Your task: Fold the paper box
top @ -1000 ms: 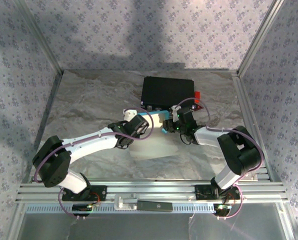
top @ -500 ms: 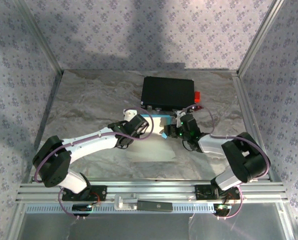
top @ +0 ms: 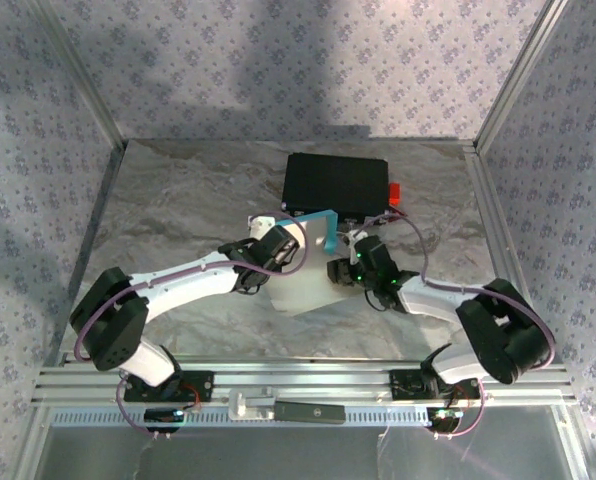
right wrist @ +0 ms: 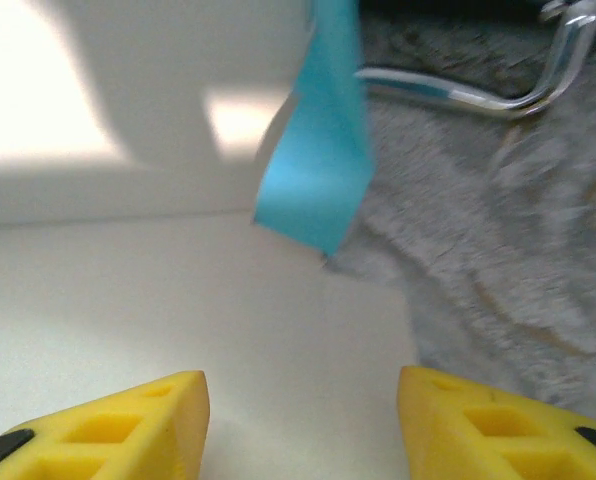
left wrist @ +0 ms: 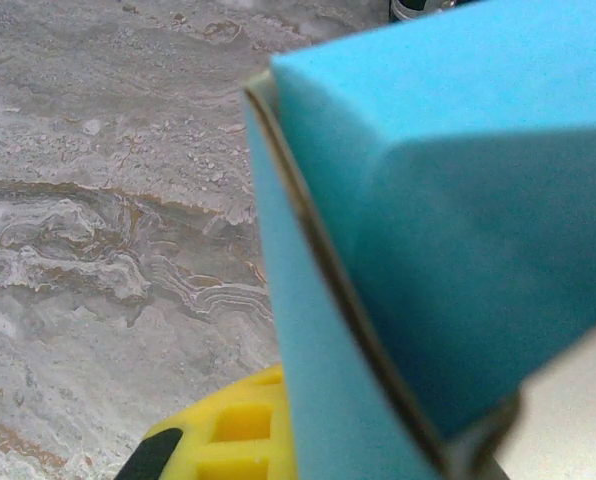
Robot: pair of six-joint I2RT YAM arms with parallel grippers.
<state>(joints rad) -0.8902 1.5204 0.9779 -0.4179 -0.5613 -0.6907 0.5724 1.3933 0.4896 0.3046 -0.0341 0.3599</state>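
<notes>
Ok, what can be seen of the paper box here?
The paper box is thin card, cyan one side, white the other, half folded. One white panel lies flat on the marble table between the arms; another stands up near the black case, its top edge cyan. By the left pincer a creased cyan corner shows a brownish cut edge. The right pincer is open over the flat panel, facing a cyan tab.

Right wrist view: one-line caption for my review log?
Right gripper, open, facing the white side of the paper box; a cyan flap stands ahead, marbled table at right.
</notes>
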